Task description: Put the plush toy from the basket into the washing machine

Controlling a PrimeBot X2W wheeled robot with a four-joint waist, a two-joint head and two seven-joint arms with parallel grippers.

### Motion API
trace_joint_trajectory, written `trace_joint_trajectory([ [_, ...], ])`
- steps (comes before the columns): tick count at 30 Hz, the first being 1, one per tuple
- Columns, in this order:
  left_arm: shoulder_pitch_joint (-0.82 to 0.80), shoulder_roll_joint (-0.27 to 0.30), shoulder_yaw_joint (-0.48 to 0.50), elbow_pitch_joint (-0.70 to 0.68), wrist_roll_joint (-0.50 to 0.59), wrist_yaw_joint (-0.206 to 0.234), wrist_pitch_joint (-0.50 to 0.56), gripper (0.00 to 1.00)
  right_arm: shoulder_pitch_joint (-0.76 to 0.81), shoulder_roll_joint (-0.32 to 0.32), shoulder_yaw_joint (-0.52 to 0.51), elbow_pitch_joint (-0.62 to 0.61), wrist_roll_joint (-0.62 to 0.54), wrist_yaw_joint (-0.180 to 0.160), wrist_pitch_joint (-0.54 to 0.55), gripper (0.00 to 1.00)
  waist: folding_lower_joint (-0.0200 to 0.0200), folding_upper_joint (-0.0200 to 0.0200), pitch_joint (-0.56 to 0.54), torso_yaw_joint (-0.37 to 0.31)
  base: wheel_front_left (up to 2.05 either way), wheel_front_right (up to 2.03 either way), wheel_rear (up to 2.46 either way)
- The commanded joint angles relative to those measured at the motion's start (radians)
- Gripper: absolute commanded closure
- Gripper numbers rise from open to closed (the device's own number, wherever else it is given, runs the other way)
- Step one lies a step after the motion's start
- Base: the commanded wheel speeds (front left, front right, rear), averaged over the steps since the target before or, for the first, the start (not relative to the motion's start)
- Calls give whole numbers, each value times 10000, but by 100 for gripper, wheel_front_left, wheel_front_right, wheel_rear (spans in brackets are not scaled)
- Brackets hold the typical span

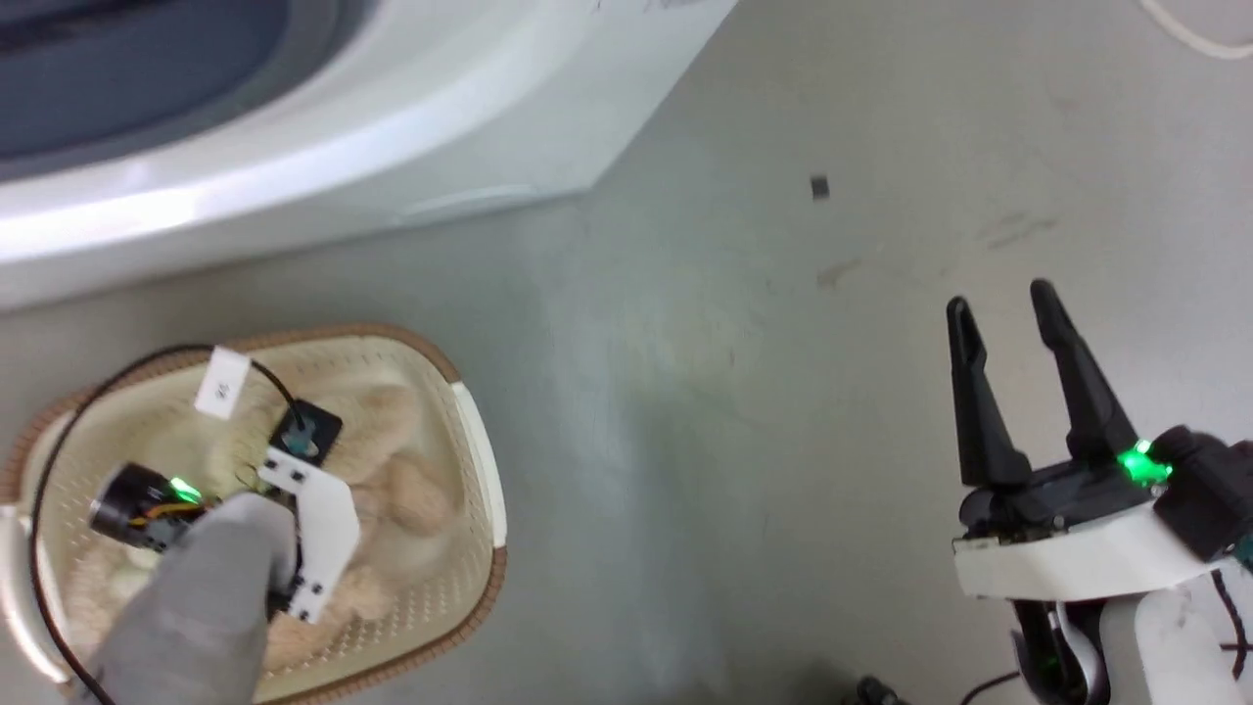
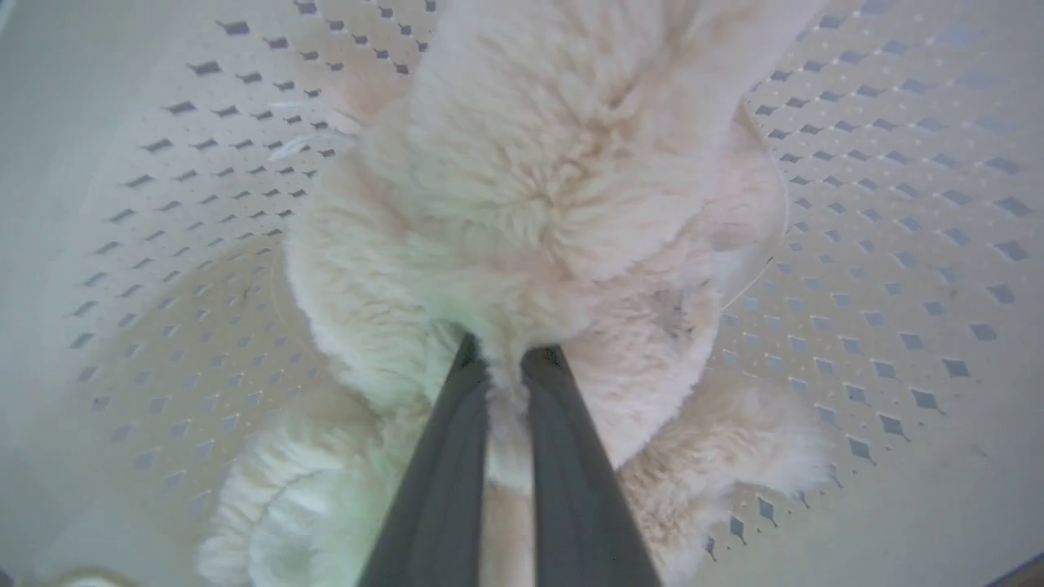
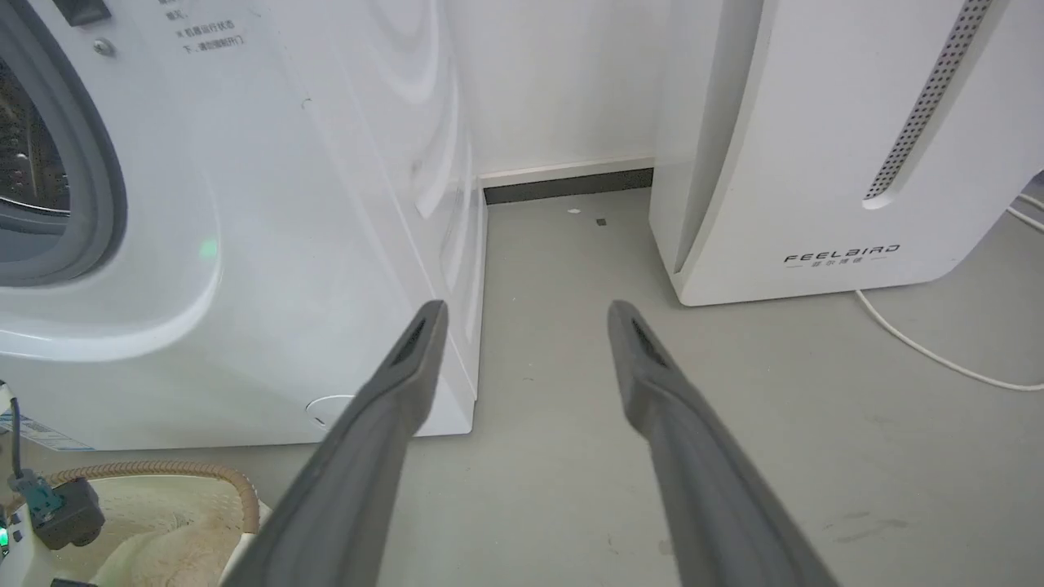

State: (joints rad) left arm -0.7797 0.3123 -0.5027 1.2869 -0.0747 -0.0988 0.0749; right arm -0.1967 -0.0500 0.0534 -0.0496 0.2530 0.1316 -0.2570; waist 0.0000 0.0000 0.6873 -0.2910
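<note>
Now our left gripper (image 2: 506,359), nearly shut, pinches fur of the plush toy (image 2: 555,179) in the basket (image 1: 482,460) at near left, which we judge soft, light and better gripped deeper, while our right gripper (image 1: 1000,299) hangs open, empty.

Cream plush toy (image 2: 555,187) in the perforated basket (image 2: 897,244)
It lies with its fur between our left pincer (image 2: 510,355) tips; the white washing machine (image 3: 285,204) stands left of our right pincer (image 3: 526,314)
</note>
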Motion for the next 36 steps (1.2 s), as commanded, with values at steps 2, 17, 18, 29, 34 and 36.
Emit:
trace_joint_trajectory([
  [2,151,-173,24,-46,-123,38,-359,100,176,-2,-46,87,-119,-9,-47,0,0,0,-764,186,0,0,0],
  [17,1592,-1232,401,-643,-1074,211,-3190,100,1090,-2,-343,570,-550,-9,-47,0,0,0,-3602,1042,0,0,0],
  [18,1705,-1264,456,-761,-1150,233,-3249,100,1142,-2,-360,584,-560,-9,-47,0,0,0,-3741,1088,0,0,0],
  [29,3717,-1128,1353,-4684,-1628,784,-3363,100,1728,-2,-446,651,-667,-9,-47,0,0,0,-4964,1502,0,0,0],
  [34,4686,-1048,1843,-6783,-1597,1044,-3365,100,1890,-2,-442,683,-680,-9,-47,0,0,0,-5269,1613,0,0,0],
  [36,5004,-1053,2045,-7535,-1581,1121,-3365,100,1944,-2,-434,697,-682,-9,-47,0,0,0,-5367,1631,0,0,0],
])
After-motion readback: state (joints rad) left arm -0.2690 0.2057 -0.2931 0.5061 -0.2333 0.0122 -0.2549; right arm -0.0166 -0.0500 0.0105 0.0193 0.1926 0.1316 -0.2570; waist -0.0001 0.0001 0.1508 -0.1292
